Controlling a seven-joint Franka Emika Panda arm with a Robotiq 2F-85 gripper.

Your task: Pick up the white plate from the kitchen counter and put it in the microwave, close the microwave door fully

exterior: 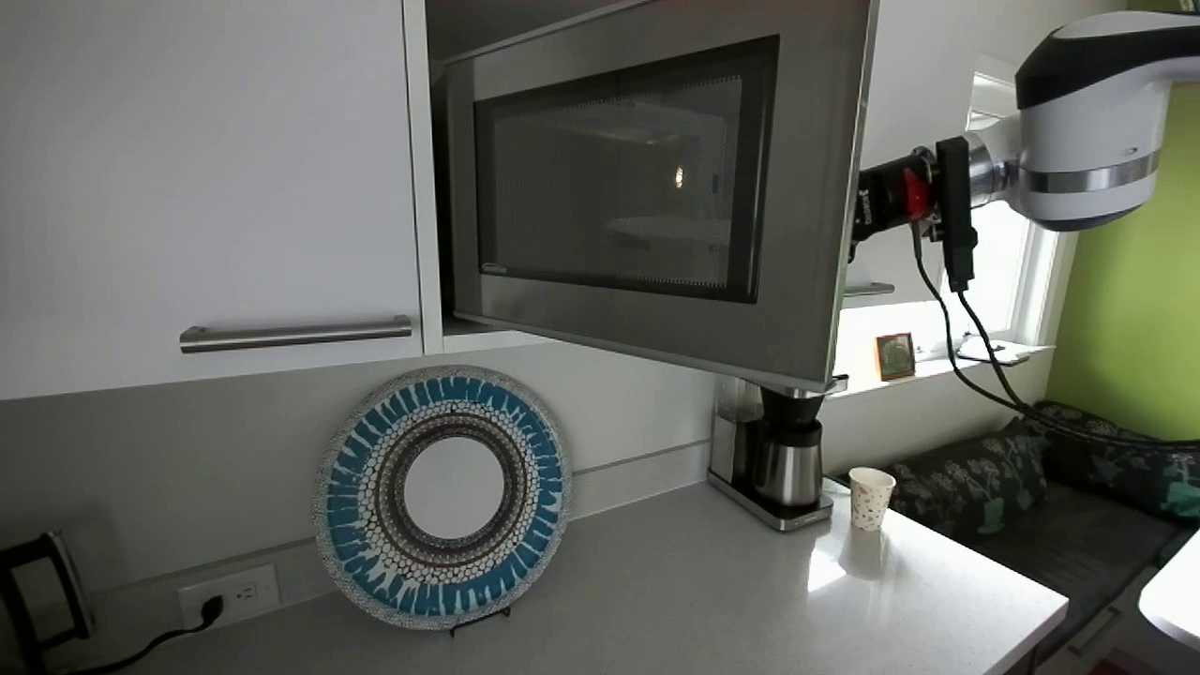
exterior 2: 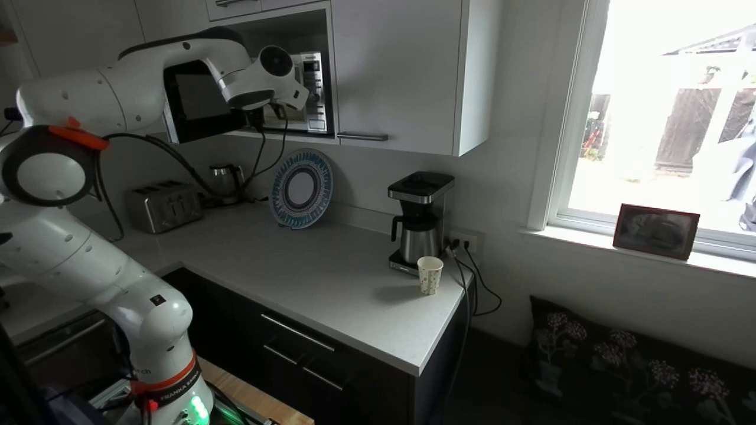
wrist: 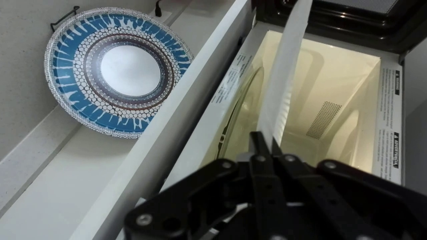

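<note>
White plate (wrist: 282,66) sits pinched by its edge in your gripper (wrist: 268,143), the fingertips (wrist: 258,143) parted only by the plate's thickness; your wrist view shows it nearly edge-on before the lit cavity of the microwave (wrist: 387,120), and how far inside it reaches you cannot tell. From the left in an exterior view, your arm (exterior 2: 88,260) folds sharply at its elbow (exterior 2: 50,177), which is up and left of the base (exterior 2: 177,386), while the forearm (exterior 2: 88,100) runs rightward, rising slightly. Behind it you have the microwave door (exterior 2: 201,97) standing wide open, its dark inner side in view. Your wrist (exterior 2: 260,82) comes next, bent downward in front of the microwave; in both exterior views you find the fingertips hidden from sight. Further right and lower, along the kitchen counter (exterior 2: 331,277), the blue-patterned plate (exterior 2: 301,189) stands propped near the wall (exterior 2: 366,183), the coffee maker (exterior 2: 420,221) follows, and a paper cup (exterior 2: 430,274) stands upright just beside it, near the counter's end
</note>
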